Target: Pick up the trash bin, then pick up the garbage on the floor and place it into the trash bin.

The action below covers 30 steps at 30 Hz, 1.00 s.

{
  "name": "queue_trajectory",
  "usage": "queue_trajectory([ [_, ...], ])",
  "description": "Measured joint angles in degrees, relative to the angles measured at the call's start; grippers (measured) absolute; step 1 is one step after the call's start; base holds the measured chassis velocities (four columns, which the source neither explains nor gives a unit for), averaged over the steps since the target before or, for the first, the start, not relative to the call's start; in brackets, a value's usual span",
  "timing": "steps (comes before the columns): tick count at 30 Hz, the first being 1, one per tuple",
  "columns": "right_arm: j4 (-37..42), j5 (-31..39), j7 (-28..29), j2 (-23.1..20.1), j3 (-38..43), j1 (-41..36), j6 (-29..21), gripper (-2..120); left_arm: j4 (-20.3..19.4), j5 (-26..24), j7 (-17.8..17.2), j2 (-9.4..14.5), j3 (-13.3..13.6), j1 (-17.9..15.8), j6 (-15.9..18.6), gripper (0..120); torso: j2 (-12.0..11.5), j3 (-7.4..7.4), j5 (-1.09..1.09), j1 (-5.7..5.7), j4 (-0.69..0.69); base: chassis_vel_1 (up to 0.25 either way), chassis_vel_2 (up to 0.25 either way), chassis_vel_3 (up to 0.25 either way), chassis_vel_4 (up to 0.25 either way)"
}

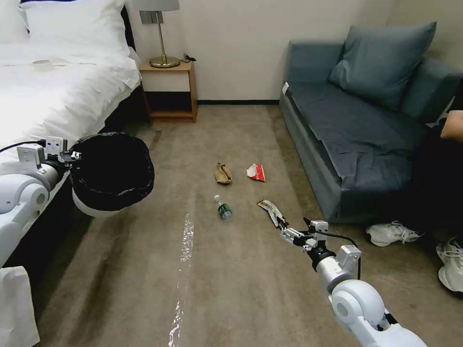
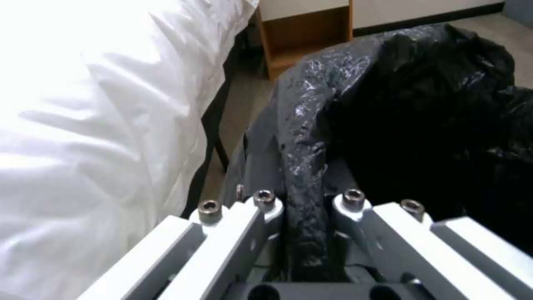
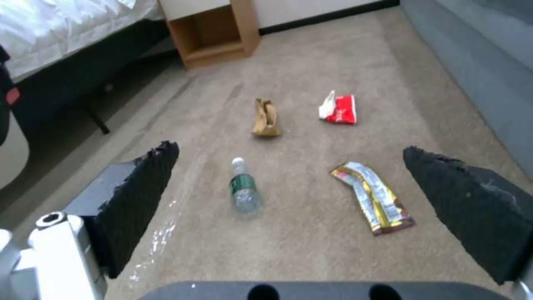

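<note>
Risks first. The trash bin (image 1: 112, 173) hangs off the floor at mid-left of the head view, beside the bed (image 1: 58, 82), carried by the left gripper (image 1: 67, 156) at one spot on its rim. The hold is on the rim with the black bag (image 2: 389, 104) folded over it; the liner looks slick, so my judgement is that the bin could tilt or slide out if the arm swings. It also sits close to the bed edge and could snag there.

Second risk: the four litter pieces lie flat on the carpet (image 1: 231, 279). The snack wrapper (image 3: 373, 196) is thin, so a shallow descent may skid over it or push it away. The bottle (image 3: 243, 192) lies on its side and could roll when touched.

Fingers. Left: pressed together on the bagged rim, one finger (image 2: 255, 166) outside the wall and the other inside; the left wrist view shows the plastic pinched between them.

Right gripper (image 3: 294, 187): fingers (image 3: 144, 187) spread wide, holding and touching nothing. It hovers above the carpet in the lower-right of the head view, with bottle and wrapper framed between the pads.

Farther up the frame lie the brown paper bag (image 1: 223, 173) and the red-and-white packet (image 1: 256, 172), well apart from both grippers. Nothing is in the bin that I can see.
</note>
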Motion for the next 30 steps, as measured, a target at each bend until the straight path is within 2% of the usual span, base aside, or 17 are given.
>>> queue_trajectory([
  [30,-0.72,-0.41,-0.32,-0.66,0.2,0.2,0.25,100,0.06,-0.91,0.38,1.08,-0.86,0.12,-0.37,5,0.0,0.0,0.0,0.0,0.0,0.0,0.0,0.0,0.0],
])
